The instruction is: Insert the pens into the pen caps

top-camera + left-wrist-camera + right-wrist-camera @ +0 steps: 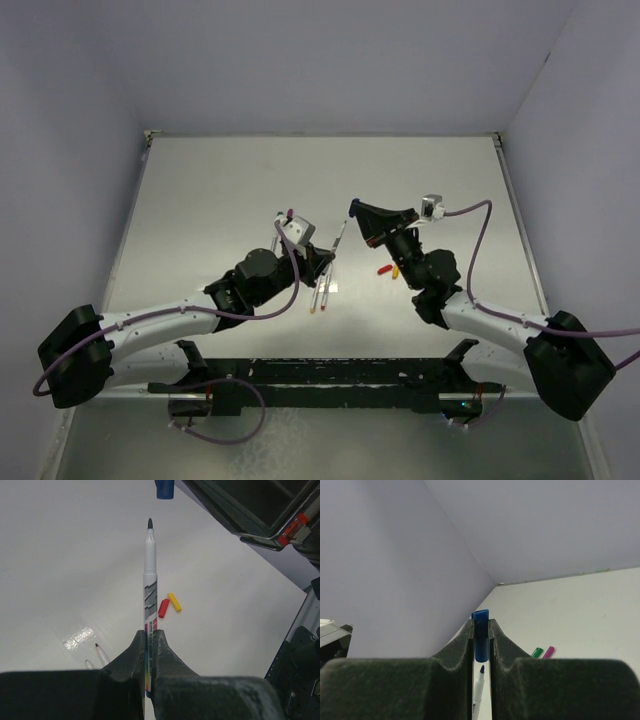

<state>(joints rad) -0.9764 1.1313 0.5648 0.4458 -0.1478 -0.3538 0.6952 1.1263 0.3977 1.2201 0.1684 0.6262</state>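
My left gripper [150,636] is shut on a white marker pen [150,580], which points with its dark blue tip up and away from the jaws. My right gripper [481,626] is shut on the blue cap [481,635], with the cap's open end facing the pen tip [481,670] across a small gap. In the top view the left gripper [329,256] holds the pen [338,238] aimed at the right gripper [357,210], above the table's middle. The blue cap also shows in the left wrist view [164,487], just beyond the tip.
A red cap [163,608] and a yellow cap [174,602] lie together on the table, below the right gripper in the top view [386,269]. Two uncapped pens [322,295] lie side by side near the left gripper. A green cap [536,652] and a purple cap [548,652] lie further off.
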